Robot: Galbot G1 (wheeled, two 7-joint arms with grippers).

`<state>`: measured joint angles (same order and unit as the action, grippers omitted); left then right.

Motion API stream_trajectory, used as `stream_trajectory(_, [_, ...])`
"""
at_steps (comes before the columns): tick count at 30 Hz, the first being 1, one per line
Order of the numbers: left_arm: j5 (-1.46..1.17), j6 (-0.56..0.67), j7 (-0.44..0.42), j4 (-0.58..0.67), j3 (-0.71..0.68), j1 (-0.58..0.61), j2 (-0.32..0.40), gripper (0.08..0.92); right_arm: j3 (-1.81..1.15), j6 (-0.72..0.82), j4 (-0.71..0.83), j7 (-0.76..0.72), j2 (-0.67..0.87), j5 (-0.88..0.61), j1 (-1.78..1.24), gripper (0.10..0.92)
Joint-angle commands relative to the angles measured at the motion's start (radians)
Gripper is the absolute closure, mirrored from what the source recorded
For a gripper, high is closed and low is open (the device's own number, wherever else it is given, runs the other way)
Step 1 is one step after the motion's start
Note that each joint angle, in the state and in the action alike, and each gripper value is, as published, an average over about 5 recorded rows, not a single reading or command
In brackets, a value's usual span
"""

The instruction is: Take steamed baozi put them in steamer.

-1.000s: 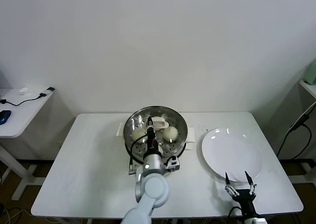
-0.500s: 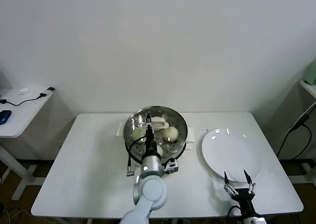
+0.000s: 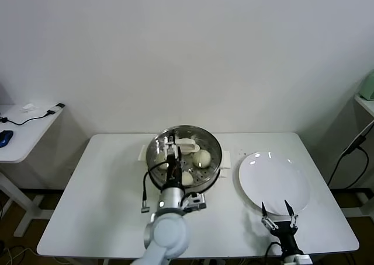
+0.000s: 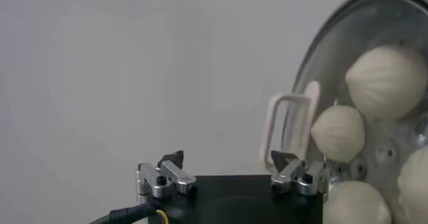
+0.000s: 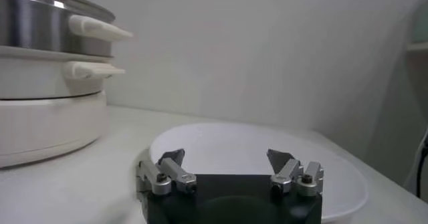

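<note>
1. Head view: steamer (image 3: pixel 156 145) stands at the table's (image 3: pixel 105 201) far edge, centre; four baozi (image 3: pixel 201 157) lie inside.
2. Left gripper (image 3: pixel 170 144) is over the steamer's left part, jaws spread wide, holding nothing.
3. Right gripper (image 3: pixel 274 209) sits at the near edge of the plate (image 3: pixel 274 180), jaws apart, empty.
4. Plate occupies the table's right side.

The round shiny steel steamer (image 4: pixel 374 18) is cut off at the left wrist view's edge, as are two smooth cream-white steamed baozi (image 4: pixel 356 205).
</note>
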<state>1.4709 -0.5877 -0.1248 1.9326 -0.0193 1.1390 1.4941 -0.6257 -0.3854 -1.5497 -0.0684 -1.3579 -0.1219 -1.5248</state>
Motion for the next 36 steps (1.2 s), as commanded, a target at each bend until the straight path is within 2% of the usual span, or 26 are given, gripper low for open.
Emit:
stream_trajectory(1, [-0.65, 0.178, 0.139, 0.243, 0.118, 0.133, -0.092, 0.181, 0.004, 0.027, -0.024, 0.002, -0.004, -0.015, -0.009, 0.203])
stream_trajectory(4, [-0.985, 0.317, 0.207, 0.266, 0.254, 0.185, -0.09, 0.178, 0.009, 0.025, -0.045, 0.015, -0.003, -0.053, -0.019, 0.203])
stream_trajectory(6, [-1.205, 0.414, 0.218, 0.277, 0.37, 0.222, -0.084, 0.177, 0.011, 0.004, -0.053, 0.021, -0.001, -0.084, -0.024, 0.203])
stream_trajectory(10, [-1.587, 0.561, 0.168, 0.251, 0.624, 0.308, -0.106, 0.177, 0.007, -0.024, -0.059, 0.02, 0.007, -0.13, -0.026, 0.203])
stream_trajectory(14, [-1.797, 0.684, 0.112, 0.146, 0.778, 0.382, -0.194, 0.177, 0.007, -0.012, -0.066, 0.011, 0.022, -0.158, -0.033, 0.203])
stream_trajectory(18, [-1.858, 0.771, 0.083, 0.025, 0.809, 0.416, -0.249, 0.177, 0.01, -0.018, -0.065, 0.01, 0.031, -0.165, -0.032, 0.203])
stream_trajectory(25, [-1.851, 0.866, 0.051, -0.17, 0.759, 0.413, -0.231, 0.177, 0.014, -0.027, -0.067, 0.013, 0.034, -0.166, -0.034, 0.203])
stream_trajectory(30, [-1.81, 0.902, 0.04, -0.219, 0.718, 0.41, -0.217, 0.177, 0.017, -0.021, -0.068, 0.009, 0.037, -0.17, -0.036, 0.203])
stream_trajectory(36, [-1.779, 0.916, 0.041, -0.216, 0.691, 0.417, -0.209, 0.177, 0.015, -0.008, -0.066, -0.006, 0.037, -0.185, -0.036, 0.203])
